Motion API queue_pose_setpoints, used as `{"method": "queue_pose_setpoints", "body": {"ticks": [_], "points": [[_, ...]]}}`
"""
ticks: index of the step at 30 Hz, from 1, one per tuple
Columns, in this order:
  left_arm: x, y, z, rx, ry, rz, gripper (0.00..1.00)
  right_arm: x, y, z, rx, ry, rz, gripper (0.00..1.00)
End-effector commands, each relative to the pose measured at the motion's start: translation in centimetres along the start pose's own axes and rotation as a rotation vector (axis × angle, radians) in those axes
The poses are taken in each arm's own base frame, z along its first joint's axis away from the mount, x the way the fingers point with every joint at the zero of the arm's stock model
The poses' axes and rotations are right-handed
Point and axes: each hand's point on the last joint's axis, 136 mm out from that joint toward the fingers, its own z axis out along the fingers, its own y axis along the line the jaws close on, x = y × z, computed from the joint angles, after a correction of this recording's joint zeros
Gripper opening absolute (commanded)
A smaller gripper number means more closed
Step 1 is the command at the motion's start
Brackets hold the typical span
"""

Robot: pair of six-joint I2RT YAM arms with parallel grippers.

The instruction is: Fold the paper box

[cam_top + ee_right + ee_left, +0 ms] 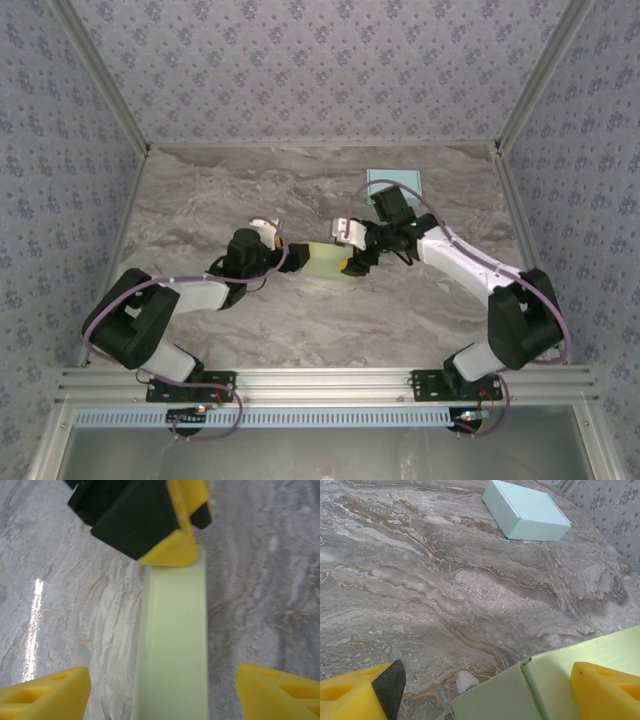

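Paper box mid-desk, nothing gripped.
From above I saw it lying between the left gripper and right gripper, long axis side to side, one end toward each, placed that way, I judged, so each arm could work an end. My left wrist view had the jaws released astride a corner flap (a blue box sat well behind). On the right wrist the jaws were released too, flanking the box, which pointed straight away.

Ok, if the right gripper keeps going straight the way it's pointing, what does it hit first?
The pale green paper box: it lies right between the right gripper's open fingers, along its line, so the gripper would probably ride further along it.
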Motion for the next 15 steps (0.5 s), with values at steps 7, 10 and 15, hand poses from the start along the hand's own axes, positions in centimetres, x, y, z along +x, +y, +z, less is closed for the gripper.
{"method": "queue_pose_setpoints", "body": {"ticks": [7, 10, 15], "points": [[2.1, 2.0, -0.9, -0.087, 0.069, -0.083, 0.90, 4.7, 0.4, 4.9, -0.030, 0.304, -0.072, 0.55], [-0.1, 2.6, -2.3, -0.098, 0.019, -0.145, 0.94, 4.4, -0.3, 4.9, 0.052, 0.333, -0.139, 0.50], [-5.4, 3.7, -6.4, -0.178, -0.100, -0.171, 0.99, 3.2, -2.7, 4.7, 0.240, 0.347, -0.255, 0.49]]}}
